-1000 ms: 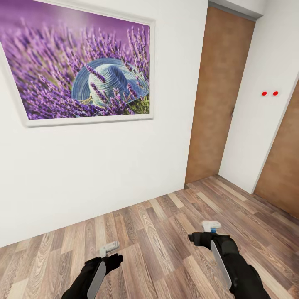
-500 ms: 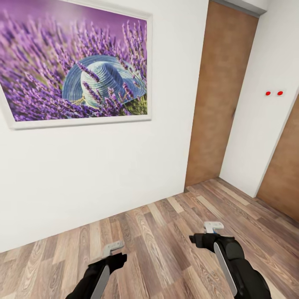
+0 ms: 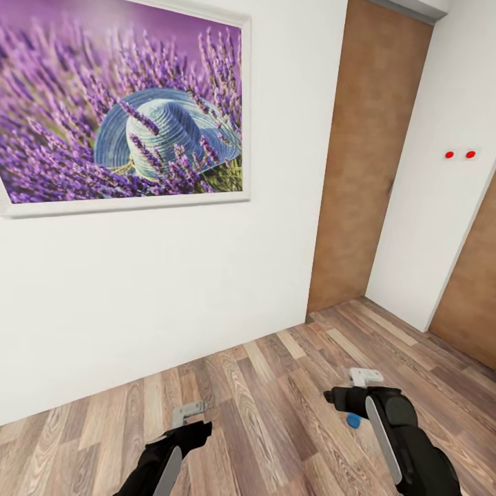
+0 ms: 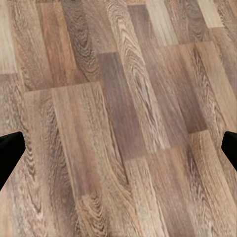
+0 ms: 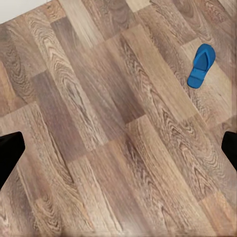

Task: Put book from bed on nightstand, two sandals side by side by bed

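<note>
— So, what do we have in front of us?

— We face a plain white wall [image 3: 172,289] carrying a large white-framed picture of purple lavender with a pale blue straw hat [image 3: 124,110]. To the right of it stands a tall brown wooden door [image 3: 365,158], and on the white wall section further right we see two small red dots [image 3: 459,154]. Another brown panel [image 3: 475,289] shows at the far right edge.

— And underfoot?

— Brown wood-plank floor [image 3: 275,386], running from the wall toward us.

— Where are our arms?

— Both hang low and near. Our left gripper [image 3: 189,413] sits over bare planks; its jaws stand wide apart, the dark fingertips [image 4: 10,153] at opposite edges of the left wrist view, with nothing between them. Our right gripper [image 3: 365,377] is likewise spread wide and holds nothing.

— Any of the task's things?

— One bright blue flip-flop sandal [image 5: 200,65] lies flat on the floor. From the head camera we catch a small part of it [image 3: 353,420], just beside the right forearm, on its left.
</note>
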Motion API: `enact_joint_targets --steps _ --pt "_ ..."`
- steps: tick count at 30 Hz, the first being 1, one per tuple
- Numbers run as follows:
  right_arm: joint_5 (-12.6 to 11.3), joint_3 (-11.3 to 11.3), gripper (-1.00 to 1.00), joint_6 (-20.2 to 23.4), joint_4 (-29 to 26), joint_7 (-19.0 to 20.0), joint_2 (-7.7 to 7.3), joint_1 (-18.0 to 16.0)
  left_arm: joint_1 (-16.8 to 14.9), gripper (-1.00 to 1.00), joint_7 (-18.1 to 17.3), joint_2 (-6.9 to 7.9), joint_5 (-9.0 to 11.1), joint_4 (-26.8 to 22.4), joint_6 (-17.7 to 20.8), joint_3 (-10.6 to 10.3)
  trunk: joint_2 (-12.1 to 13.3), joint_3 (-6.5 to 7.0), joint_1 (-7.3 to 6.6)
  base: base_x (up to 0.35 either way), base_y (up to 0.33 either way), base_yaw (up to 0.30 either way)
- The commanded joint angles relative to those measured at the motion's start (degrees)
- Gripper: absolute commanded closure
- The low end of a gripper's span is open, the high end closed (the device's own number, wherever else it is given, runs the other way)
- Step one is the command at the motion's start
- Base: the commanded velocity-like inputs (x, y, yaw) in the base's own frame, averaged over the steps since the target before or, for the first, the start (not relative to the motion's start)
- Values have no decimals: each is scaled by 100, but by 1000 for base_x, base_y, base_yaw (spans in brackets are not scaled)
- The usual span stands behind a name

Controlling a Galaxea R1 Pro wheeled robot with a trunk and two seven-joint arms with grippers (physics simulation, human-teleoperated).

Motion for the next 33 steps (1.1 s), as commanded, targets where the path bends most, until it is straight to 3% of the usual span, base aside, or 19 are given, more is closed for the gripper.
enact_joint_targets --steps 1,12,24,28,33 --pt "-21 -40 -100 62 -49 7 -1 -3 -1 -100 52 6 61 -6 20 -10 -3 -7 2 182 -120 0" --pt "7 -152 -100 203 -505 -4 38 -18 6 -100 43 -8 61 -4 -16 -50 -3 -7 2 236 -168 0" --pt "-30 -180 -100 201 -662 -10 36 -379 6 -100 -25 12 58 20 27 -69 -3 -7 2 262 -199 -6" --pt "-29 -237 -100 206 -544 -26 54 -518 6 -100 -24 17 61 23 29 -62 -3 -7 2 268 -208 -74" --pt "-28 -557 -100 208 2 -350 88 -809 7 -100 -17 22 62 29 30 -45 -3 -7 2 278 -185 -26"
